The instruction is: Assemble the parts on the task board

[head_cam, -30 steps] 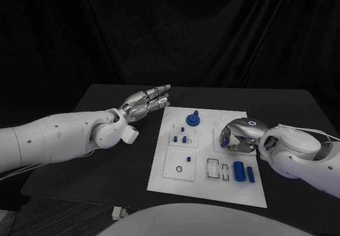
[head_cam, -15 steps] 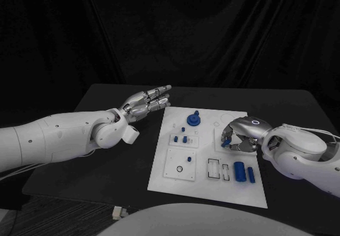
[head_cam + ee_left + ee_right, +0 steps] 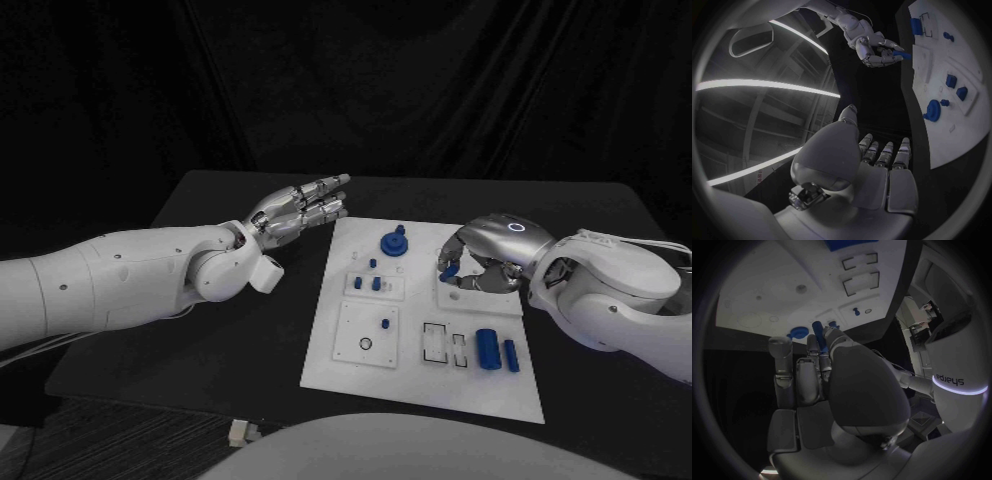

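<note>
In the head view the board (image 3: 418, 320) lies in the middle of the table (image 3: 188, 340). The right hand (image 3: 483, 265) hangs above the board's right half and pinches a small blue peg (image 3: 450, 268) between its fingertips, lifted clear of the board. I judge it is carrying the peg to a seat. The left hand (image 3: 299, 210) hovers just beside the board's far left corner, fingers stretched out and apart, holding nothing; probably it waits aside so the right arm has room. On the board, a round blue knob (image 3: 392, 243) stands near the far edge, and two blue cylinders (image 3: 496, 350) lie near the right edge on the near side.

In the left wrist view the left hand (image 3: 873, 165) has its fingers straight and a little spread, with nothing in them. Beyond it is the board (image 3: 967, 125) with the knob (image 3: 933, 110). The right hand (image 3: 870, 45) is above the board, the peg (image 3: 900, 54) at its fingertips.

In the right wrist view the right hand (image 3: 826, 385) has its fingers curled together around the peg (image 3: 819, 333), whose top sticks out between them. The board (image 3: 786, 280) is beyond, and the knob (image 3: 798, 333) is near the peg.
</note>
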### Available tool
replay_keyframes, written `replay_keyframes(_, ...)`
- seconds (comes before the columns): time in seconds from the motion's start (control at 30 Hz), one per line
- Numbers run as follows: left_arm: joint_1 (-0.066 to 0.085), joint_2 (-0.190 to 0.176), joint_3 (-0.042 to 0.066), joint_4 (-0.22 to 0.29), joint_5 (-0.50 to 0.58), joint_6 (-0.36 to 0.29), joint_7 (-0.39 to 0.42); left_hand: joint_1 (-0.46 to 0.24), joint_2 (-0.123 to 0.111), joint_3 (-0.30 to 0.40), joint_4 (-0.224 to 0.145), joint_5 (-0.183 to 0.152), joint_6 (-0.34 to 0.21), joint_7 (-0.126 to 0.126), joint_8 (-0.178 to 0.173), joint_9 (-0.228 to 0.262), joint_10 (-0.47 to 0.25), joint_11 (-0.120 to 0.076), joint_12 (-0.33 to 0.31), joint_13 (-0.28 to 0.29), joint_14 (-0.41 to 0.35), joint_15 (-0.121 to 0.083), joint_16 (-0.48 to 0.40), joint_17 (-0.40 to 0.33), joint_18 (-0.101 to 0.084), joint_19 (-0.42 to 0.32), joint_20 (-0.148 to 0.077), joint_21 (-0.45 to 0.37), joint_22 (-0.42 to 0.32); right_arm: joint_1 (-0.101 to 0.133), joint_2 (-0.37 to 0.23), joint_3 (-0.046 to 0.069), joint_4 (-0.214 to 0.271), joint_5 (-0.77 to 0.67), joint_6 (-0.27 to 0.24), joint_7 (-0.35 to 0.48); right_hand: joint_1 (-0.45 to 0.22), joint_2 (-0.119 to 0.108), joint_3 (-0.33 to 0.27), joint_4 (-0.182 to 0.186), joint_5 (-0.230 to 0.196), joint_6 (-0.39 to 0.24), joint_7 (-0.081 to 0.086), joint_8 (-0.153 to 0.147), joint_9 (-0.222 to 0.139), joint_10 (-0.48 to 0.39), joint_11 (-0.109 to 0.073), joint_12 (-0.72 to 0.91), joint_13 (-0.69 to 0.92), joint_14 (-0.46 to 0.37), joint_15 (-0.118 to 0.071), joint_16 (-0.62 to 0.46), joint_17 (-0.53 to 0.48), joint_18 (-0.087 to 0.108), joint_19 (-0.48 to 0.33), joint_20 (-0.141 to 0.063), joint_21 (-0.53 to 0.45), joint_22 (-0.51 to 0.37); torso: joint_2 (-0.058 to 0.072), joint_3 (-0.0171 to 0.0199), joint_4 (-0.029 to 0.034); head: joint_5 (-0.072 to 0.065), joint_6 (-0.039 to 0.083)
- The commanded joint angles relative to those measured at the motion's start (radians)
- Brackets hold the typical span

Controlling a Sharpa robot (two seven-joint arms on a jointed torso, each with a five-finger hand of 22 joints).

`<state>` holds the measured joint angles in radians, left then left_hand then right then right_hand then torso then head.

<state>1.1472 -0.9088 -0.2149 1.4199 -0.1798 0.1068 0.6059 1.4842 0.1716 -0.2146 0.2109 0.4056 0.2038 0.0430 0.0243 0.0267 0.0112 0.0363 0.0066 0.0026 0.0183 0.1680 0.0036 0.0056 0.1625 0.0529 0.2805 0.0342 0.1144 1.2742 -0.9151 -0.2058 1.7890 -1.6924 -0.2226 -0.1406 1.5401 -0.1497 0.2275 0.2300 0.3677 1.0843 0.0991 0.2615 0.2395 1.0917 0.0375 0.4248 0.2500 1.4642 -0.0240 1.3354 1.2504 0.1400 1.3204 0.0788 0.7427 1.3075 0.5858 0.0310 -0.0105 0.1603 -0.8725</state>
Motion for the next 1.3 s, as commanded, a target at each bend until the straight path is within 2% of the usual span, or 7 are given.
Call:
replay_keyframes(0.03,-0.001,0.002,0.001,0.001,0.007,0.013,0.009,0.010,0.002,-0.001,-0.007,0.003,0.001,0.008,0.004,0.001,0.002,0.007,-0.003,0.001,-0.001,0.008,0.006,0.001,0.017,0.002,0.004,0.003,0.001,0.004,0.018,0.000,0.019,0.012,0.018,-0.019,0.015,0.004,0.001,-0.003,0.001,0.010,-0.001,0.004,0.021,0.008,0.002,-0.001,-0.001,0.000,-0.006,-0.005,0.000,-0.009,0.004,-0.001,0.000,0.091,0.000,0.0001,-0.0005,0.005,0.000)
replay_keyframes(0.27,-0.002,0.000,0.001,0.001,0.007,0.013,0.010,0.010,0.002,-0.001,-0.009,0.004,-0.001,0.009,0.004,0.001,0.001,0.008,-0.003,0.001,-0.001,0.009,0.006,0.001,0.017,0.002,0.004,0.004,0.001,-0.011,0.081,0.000,0.032,0.029,0.038,-0.014,0.020,0.003,0.005,-0.008,0.001,0.010,-0.001,0.004,0.025,0.010,0.001,-0.004,-0.002,-0.001,-0.007,-0.009,-0.004,-0.007,0.000,-0.002,-0.010,0.089,0.000,-0.0001,0.0006,0.017,0.000)
replay_keyframes(0.4,-0.002,-0.004,0.001,0.001,0.007,0.013,0.009,0.010,0.002,-0.001,-0.009,0.004,-0.001,0.009,0.004,0.001,0.001,0.008,-0.003,0.001,-0.001,0.009,0.006,0.001,0.017,0.002,0.004,0.004,0.001,-0.024,0.124,0.000,0.028,0.028,0.047,-0.009,0.029,0.005,0.014,-0.016,-0.007,0.006,0.002,0.001,0.030,0.010,0.002,-0.011,-0.005,-0.003,-0.006,-0.011,-0.007,-0.007,-0.003,-0.002,-0.012,0.089,0.000,-0.0003,0.0014,0.016,0.000)
replay_keyframes(0.5,-0.002,-0.005,0.001,0.001,0.007,0.013,0.009,0.010,0.003,-0.001,-0.009,0.004,-0.001,0.009,0.004,0.001,0.001,0.008,-0.003,0.001,-0.001,0.009,0.006,0.001,0.017,0.002,0.004,0.003,0.000,-0.035,0.155,0.000,0.024,0.019,0.054,-0.002,0.039,0.007,0.065,-0.022,-0.111,0.001,0.005,-0.007,0.044,0.016,0.004,-0.027,-0.012,-0.003,-0.005,-0.012,-0.007,-0.007,-0.008,-0.002,-0.007,0.089,0.001,-0.0002,0.0015,0.011,0.000)
replay_keyframes(0.6,-0.002,-0.005,0.001,0.002,0.007,0.013,0.009,0.010,0.003,-0.001,-0.009,0.004,-0.002,0.009,0.004,0.001,0.001,0.008,-0.003,0.001,-0.001,0.009,0.006,0.001,0.016,0.001,0.004,0.003,-0.001,-0.048,0.182,0.000,0.018,0.010,0.062,0.004,0.039,0.004,0.071,-0.023,-0.114,0.001,0.006,-0.007,0.046,0.017,0.004,-0.028,-0.012,-0.003,-0.005,-0.013,-0.008,-0.007,-0.008,-0.002,-0.007,0.089,0.000,-0.0002,0.0021,0.006,0.000)
replay_keyframes(0.93,-0.002,-0.008,0.001,0.003,0.007,0.011,0.006,0.010,0.006,0.000,-0.009,0.005,-0.001,0.009,0.004,0.001,0.001,0.009,-0.003,0.001,-0.001,0.009,0.006,0.001,0.016,0.001,0.004,0.003,-0.001,-0.104,0.267,0.000,-0.030,-0.042,0.098,0.028,0.036,0.000,0.086,-0.023,-0.123,0.002,0.006,-0.008,0.051,0.020,0.005,-0.030,-0.013,-0.004,-0.004,-0.013,-0.009,-0.007,-0.011,-0.001,-0.008,0.088,0.000,-0.0005,0.0007,0.013,0.000)
replay_keyframes(1.3,-0.002,-0.003,0.001,-0.001,0.007,0.012,0.005,0.010,0.006,0.000,-0.009,0.005,-0.001,0.009,0.004,0.001,0.001,0.009,-0.003,0.001,-0.001,0.009,0.006,0.001,0.016,0.001,0.004,0.003,-0.001,-0.130,0.309,0.000,-0.060,-0.062,0.118,0.037,0.036,-0.003,0.095,-0.026,-0.124,0.000,0.007,-0.011,0.053,0.020,0.005,-0.033,-0.014,-0.005,-0.004,-0.015,-0.011,-0.007,-0.013,-0.001,-0.008,0.088,0.000,-0.0004,-0.0003,0.009,0.000)
